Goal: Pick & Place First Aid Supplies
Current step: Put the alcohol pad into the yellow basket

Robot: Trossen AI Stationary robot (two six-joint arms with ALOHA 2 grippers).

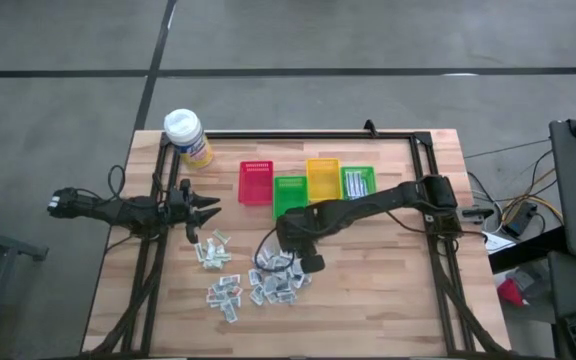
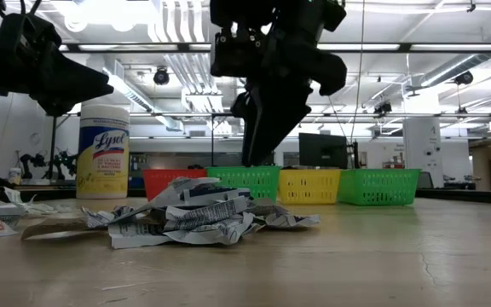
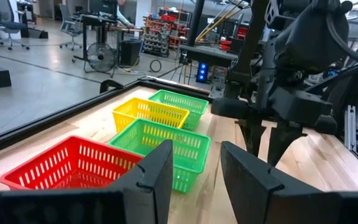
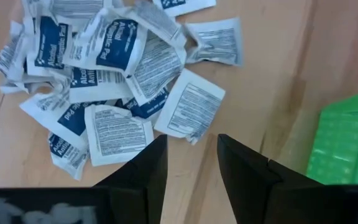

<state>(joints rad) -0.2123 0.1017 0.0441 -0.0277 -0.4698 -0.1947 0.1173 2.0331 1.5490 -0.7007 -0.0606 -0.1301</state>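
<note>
The first aid supplies are small white and blue-printed packets. They lie flat on the wooden table in a main heap (image 1: 273, 282) (image 2: 196, 213) (image 4: 114, 81), with smaller clusters to its left (image 1: 211, 251) (image 1: 225, 295). My right gripper (image 1: 293, 257) (image 2: 260, 153) (image 4: 191, 165) hangs open just above the far edge of the main heap. It points steeply down with nothing between its fingers. My left gripper (image 1: 204, 208) (image 3: 194, 180) waits open and level over the table's left side, pointing toward the bins.
A row of small bins stands at the far middle: red (image 1: 256, 182), green (image 1: 289, 194), yellow (image 1: 323, 178) and green (image 1: 358, 181). A yellow wipes canister with a white cap (image 1: 186, 135) stands at the far left corner. Bare wood lies right of the heap.
</note>
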